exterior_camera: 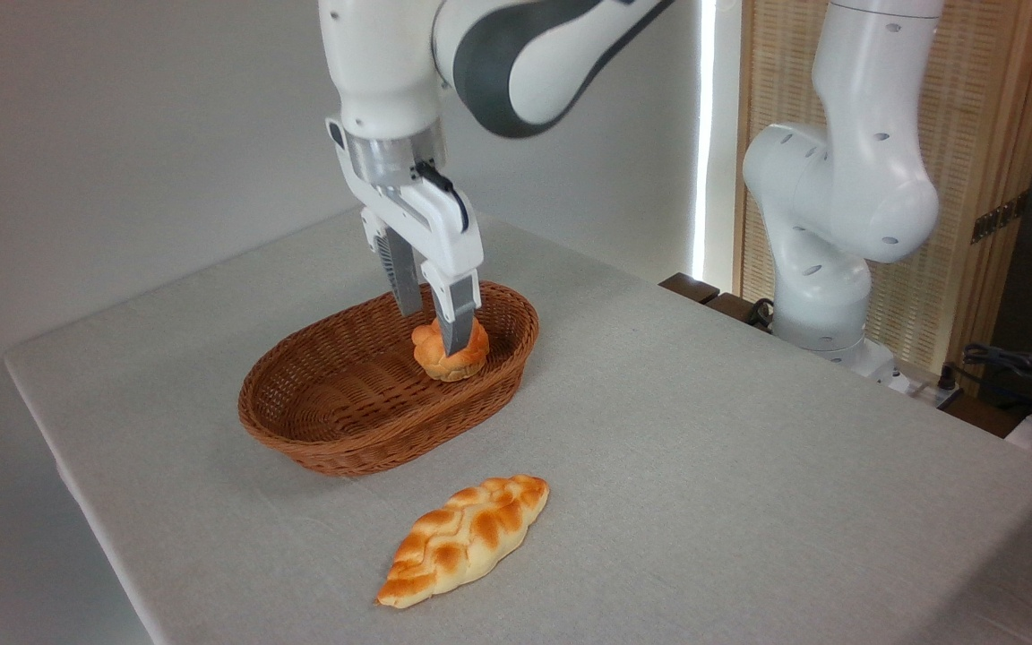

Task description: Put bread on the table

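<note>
You see the bread point(446, 351) in golden orange with a knotted surface; the basket point(346, 421) around it is brown with a tight wicker weave; at six o'clock from the basket the braided loaf point(464, 539) shows pale yellow plaits browned orange along the ridges; the table point(749, 466) is light grey, finely woven; the gripper point(434, 327) is white with grey fingers point(457, 324).

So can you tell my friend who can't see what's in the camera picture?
A white robot arm's fingers straddle a small round bun inside a brown wicker basket on a grey table. A longer braided loaf lies on the cloth in front of the basket.
</note>
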`<state>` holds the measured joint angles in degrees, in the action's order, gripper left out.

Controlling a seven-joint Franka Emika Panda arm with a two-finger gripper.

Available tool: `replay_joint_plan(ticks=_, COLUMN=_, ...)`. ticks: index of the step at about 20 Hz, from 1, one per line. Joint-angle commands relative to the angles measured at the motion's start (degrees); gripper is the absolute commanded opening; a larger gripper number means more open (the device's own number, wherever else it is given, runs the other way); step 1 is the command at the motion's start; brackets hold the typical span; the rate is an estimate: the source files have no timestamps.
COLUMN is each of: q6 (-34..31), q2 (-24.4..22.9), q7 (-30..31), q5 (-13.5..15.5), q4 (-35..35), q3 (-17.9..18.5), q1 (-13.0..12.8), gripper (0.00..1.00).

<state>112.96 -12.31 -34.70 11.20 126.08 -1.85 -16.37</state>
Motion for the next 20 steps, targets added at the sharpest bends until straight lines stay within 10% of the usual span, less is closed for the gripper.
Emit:
replay_joint_plan(ticks=1, q6=3.4, q2=-1.3, q7=0.3, q5=0.5, q4=5.6, q3=-1.1, q1=-1.7, gripper=1.00)
replay_joint_plan(ticks=6, q6=3.8, q2=-1.2, q7=0.2, q5=-3.5, q4=6.9, q3=-1.6, q1=-2.1, gripper=0.99)
replay_joint_plan(ticks=9, q6=5.0, q2=-1.2, q7=0.2, q5=-3.5, q4=7.4, q3=-1.7, q1=-2.1, gripper=0.46)
replay_joint_plan(ticks=11, q6=5.1, q2=-1.2, q7=0.1, q5=-3.5, q4=7.4, q3=-1.7, q1=-2.1, gripper=0.30)
replay_joint_plan(ticks=20, q6=5.0, q2=-1.3, q7=0.1, q5=-3.5, q4=7.2, q3=-1.6, q1=-2.1, gripper=0.29)
